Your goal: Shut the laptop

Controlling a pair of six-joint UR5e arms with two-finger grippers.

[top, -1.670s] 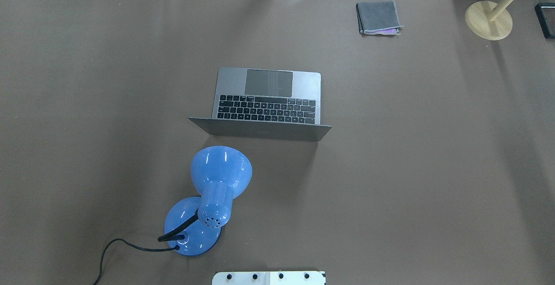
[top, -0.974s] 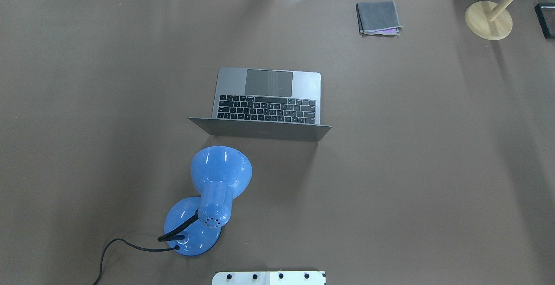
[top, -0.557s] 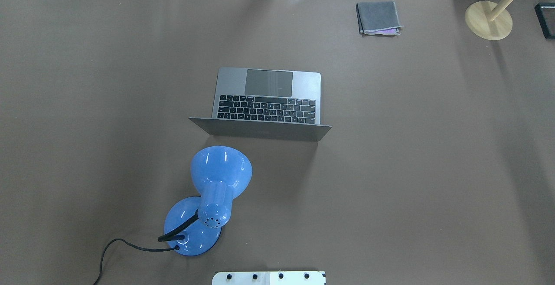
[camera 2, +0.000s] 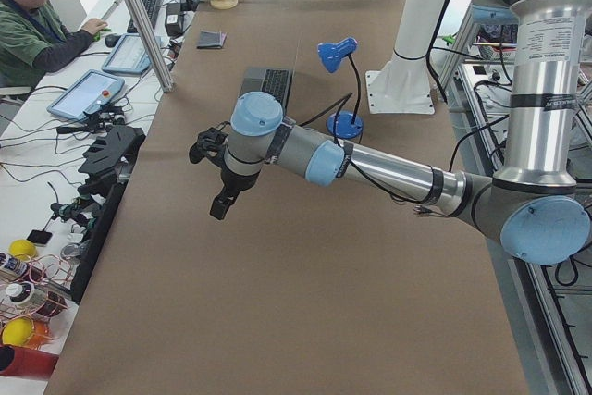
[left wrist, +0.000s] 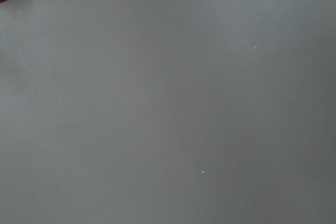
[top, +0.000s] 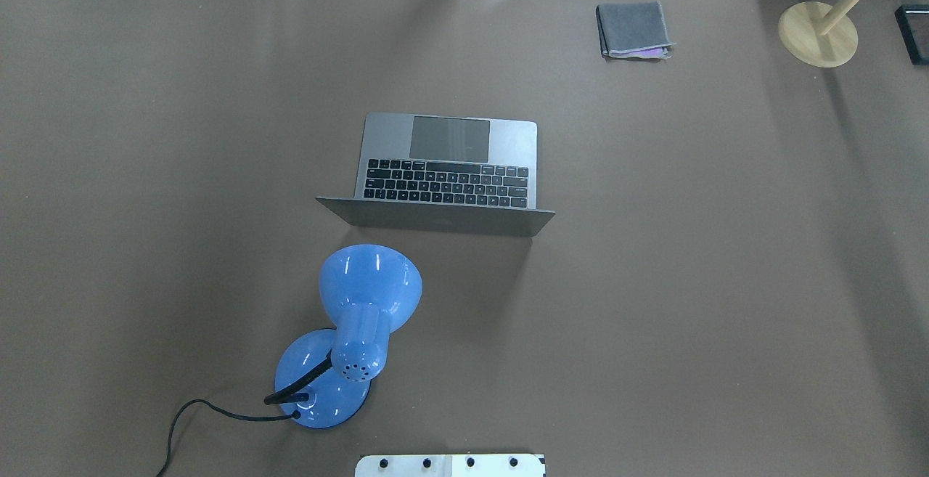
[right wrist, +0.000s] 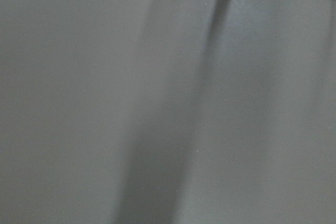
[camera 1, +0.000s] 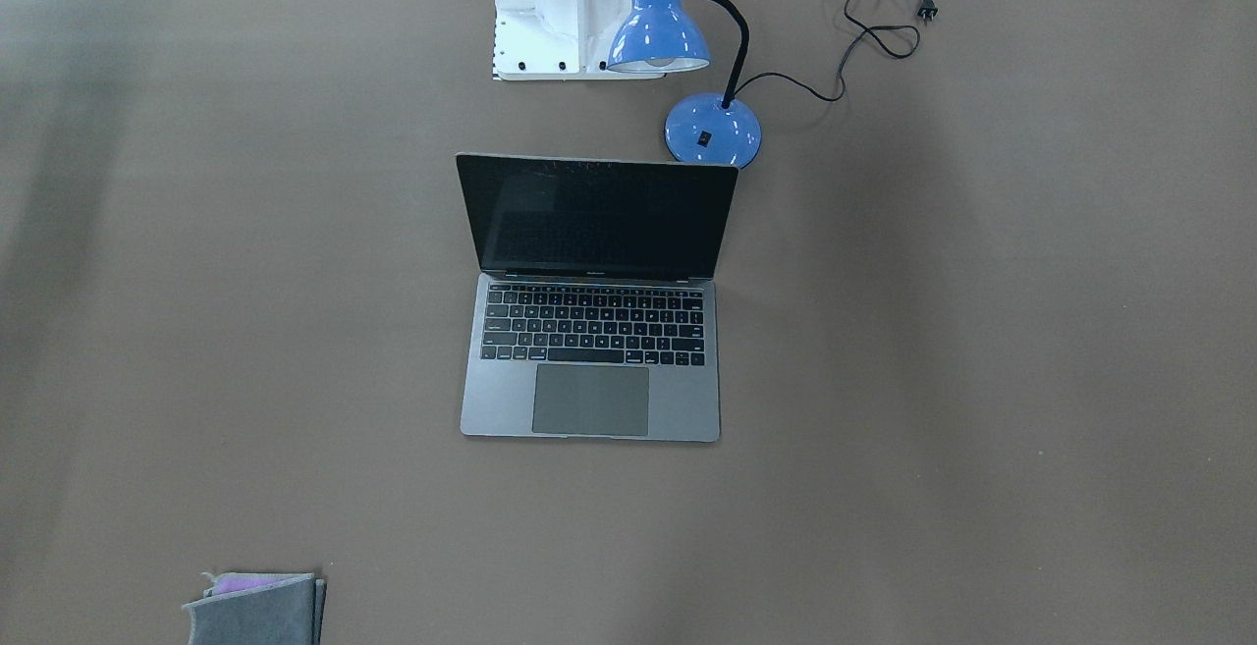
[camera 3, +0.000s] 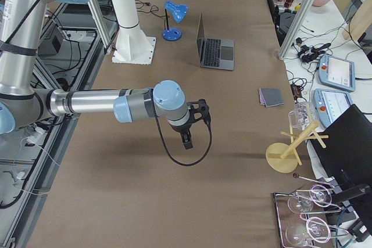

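Observation:
The laptop (top: 450,165) stands open in the middle of the brown table, its lid upright on the robot's side and its trackpad on the far side. Its black screen shows in the front-facing view (camera 1: 594,223). It also shows far off in the left view (camera 2: 268,88) and the right view (camera 3: 216,52). My left gripper (camera 2: 220,205) hangs above bare table well short of the laptop. My right gripper (camera 3: 187,142) hangs over bare table on the other side. I cannot tell whether either is open or shut. Both wrist views show mostly table cover.
A blue desk lamp (top: 355,317) stands just behind the laptop's lid on the robot's side, its cord trailing left. A folded grey cloth (top: 633,29) and a wooden stand (top: 818,33) sit at the far right. The white robot base (camera 1: 560,7) is near the lamp.

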